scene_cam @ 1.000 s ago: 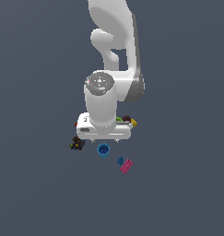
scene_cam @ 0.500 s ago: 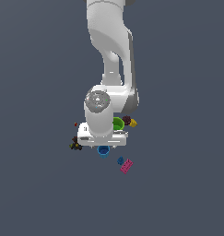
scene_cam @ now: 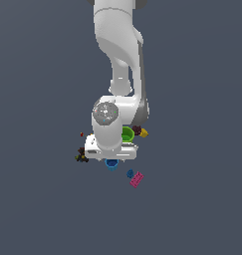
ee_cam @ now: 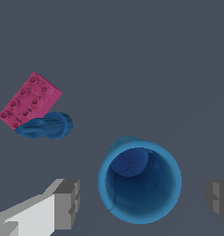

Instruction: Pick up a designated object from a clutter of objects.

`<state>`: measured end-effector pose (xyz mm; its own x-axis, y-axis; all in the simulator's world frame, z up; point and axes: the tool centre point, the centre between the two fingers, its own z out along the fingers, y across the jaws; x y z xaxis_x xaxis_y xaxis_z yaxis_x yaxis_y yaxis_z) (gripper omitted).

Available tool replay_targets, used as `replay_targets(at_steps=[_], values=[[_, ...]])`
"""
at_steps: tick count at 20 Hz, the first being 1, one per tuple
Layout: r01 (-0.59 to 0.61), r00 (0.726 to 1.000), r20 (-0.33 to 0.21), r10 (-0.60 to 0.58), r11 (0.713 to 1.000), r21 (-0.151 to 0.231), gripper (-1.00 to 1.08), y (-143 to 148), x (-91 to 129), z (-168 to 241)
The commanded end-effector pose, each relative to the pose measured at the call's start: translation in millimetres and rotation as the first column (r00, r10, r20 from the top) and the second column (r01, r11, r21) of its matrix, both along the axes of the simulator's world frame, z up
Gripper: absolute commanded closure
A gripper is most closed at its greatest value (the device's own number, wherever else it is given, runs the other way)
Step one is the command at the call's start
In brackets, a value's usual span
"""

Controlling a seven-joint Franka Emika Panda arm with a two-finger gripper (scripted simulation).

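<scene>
Jaws were spread wide, one finger pad (ee_cam: 67, 203) on each side of the blue cup (ee_cam: 139, 181), neither pad touching its wall as far as the wrist view showed. Gripper (ee_cam: 141, 203) held nothing. The cup stood upright on the table (ee_cam: 132, 55), open rim up, inner bottom visible straight down the bore, so the wrist looked roughly centred over it. In the exterior view the cup (scene_cam: 111, 164) sat just under the hand, partly hidden by it, at the near edge of the clutter. Progress, judging from this: alignment looked done; closing, lifting and clearing the clutter were all left. Whether the pads had reached down to the cup wall or were above the rim, I couldn't tell from either view. Neighbours: a pink brick (ee_cam: 29, 100) with a small blue piece (ee_cam: 45, 126) touching its edge, both apart from the cup and outside the jaw span, so no obvious snag on closing. Lime-green cup (scene_cam: 127, 133) sat behind the hand in the exterior view, with a yellow bit (scene_cam: 144, 133) and a purple bit (scene_cam: 137, 130) beside it; a dark multicoloured lump (scene_cam: 81, 157) lay off to the exterior view's left. None crowded the target. Risk, as I judged it: tapered wall could let the cup slip down under a squeeze.
</scene>
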<state>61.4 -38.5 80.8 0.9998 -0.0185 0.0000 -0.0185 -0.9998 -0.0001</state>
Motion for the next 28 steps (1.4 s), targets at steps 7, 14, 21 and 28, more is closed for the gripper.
replay_targets(at_steps=[7, 14, 21, 28], values=[[0.0, 1.0, -0.001, 0.0, 1.0, 0.0, -0.92, -0.1, -0.9, -36.7], [0.0, 1.0, 0.0, 0.0, 1.0, 0.0, 1.08, -0.2, 0.0, -40.4], [0.0, 1.0, 0.0, 0.0, 1.0, 0.0, 1.08, -0.2, 0.0, -40.4], [0.0, 1.0, 0.0, 0.0, 1.0, 0.0, 1.08, 0.2, -3.1, -32.8]])
